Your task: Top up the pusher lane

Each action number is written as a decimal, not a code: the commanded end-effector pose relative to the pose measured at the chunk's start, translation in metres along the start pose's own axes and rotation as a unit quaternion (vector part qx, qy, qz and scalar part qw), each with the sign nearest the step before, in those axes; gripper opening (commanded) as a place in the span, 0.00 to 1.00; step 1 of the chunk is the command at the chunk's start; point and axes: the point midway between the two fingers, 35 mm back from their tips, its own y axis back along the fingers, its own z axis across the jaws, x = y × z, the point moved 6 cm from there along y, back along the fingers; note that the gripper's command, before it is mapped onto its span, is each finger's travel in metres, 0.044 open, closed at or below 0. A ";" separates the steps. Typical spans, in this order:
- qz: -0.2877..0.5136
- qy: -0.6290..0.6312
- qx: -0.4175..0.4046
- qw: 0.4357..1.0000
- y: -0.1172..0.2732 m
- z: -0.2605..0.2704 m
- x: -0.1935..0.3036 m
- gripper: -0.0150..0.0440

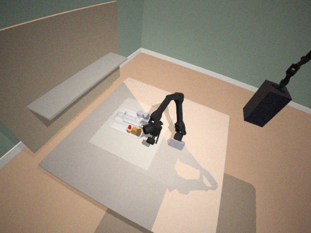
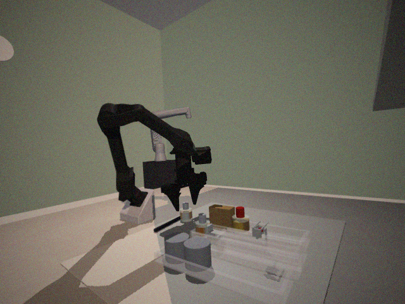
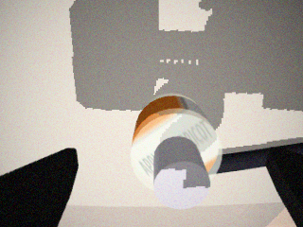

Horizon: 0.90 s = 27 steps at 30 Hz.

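Observation:
The loose jar stands upright, with a grey cap, white label reading APRICOT and orange contents. My gripper is open and empty, pointing down over the jar; its fingertips are apart on either side, around cap height in the exterior view. In the top view the arm hides the jar. A similar grey-capped, orange jar stands in the middle lane of the clear tray, with a small grey block just behind it. Whether it touches that block I cannot tell.
A black bar lies close beside the loose jar. A brown box and red-capped jar stand in one outer lane. Two grey cylinders stand at the other side.

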 end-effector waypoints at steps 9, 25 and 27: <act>0.002 0.005 0.005 1.000 -0.021 -0.001 0.002 1.00; 0.002 0.005 0.005 1.000 -0.022 -0.001 0.002 0.54; 0.002 0.005 0.005 1.000 -0.022 -0.001 0.002 0.49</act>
